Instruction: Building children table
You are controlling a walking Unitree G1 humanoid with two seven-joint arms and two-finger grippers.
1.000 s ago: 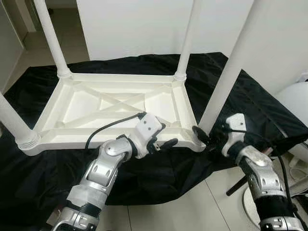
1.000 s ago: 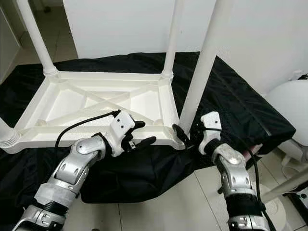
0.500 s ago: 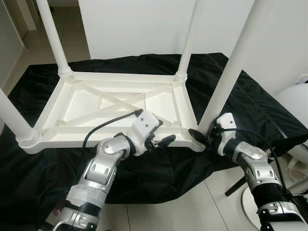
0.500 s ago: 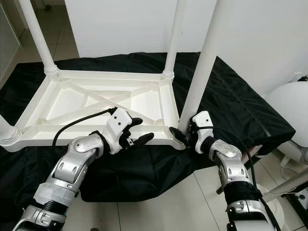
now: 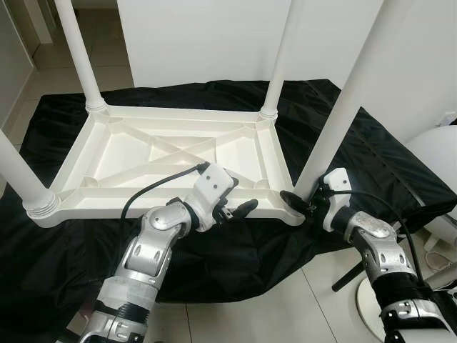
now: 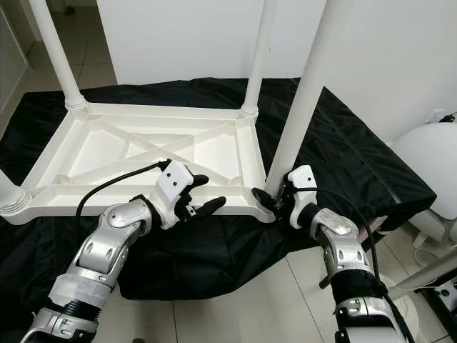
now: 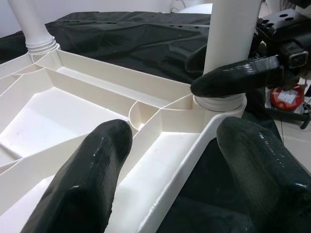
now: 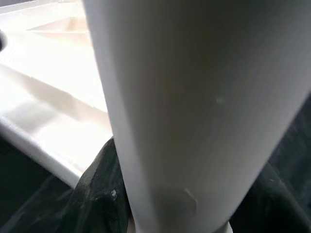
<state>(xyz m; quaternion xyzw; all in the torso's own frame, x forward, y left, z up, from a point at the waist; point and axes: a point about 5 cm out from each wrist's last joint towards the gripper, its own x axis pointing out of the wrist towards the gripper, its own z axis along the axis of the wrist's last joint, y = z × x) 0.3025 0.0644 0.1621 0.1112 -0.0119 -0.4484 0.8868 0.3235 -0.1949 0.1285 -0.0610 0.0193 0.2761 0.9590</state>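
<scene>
- The children's table point(image 5: 171, 153), a white moulded-plastic rectangular top lying upside down with four round white legs standing up from its corners, rests on a black cloth point(image 5: 371, 153) spread over a raised table on the pale tiled floor point(image 5: 285, 314).
- It looks light and hollow, stiff through its crossed ribs, smooth and probably a little slippery; the ribbed rim and the leg bases seem the surest places to hold.
- Near-left corner: one white leg point(image 5: 18, 179) sits in its threaded collar, untouched.
- Near edge of the top: the left gripper point(image 5: 232, 209) hovers with its two black fingers point(image 7: 87, 184) spread apart on either side of the rim, clamping nothing.
- Near-right corner: the right gripper point(image 5: 303, 204) has its black fingers closed around the base of the tall white leg point(image 5: 343, 114), just above the socket, a good low hold for twisting it home.
- Too hard a squeeze could make the smooth leg slip.
</scene>
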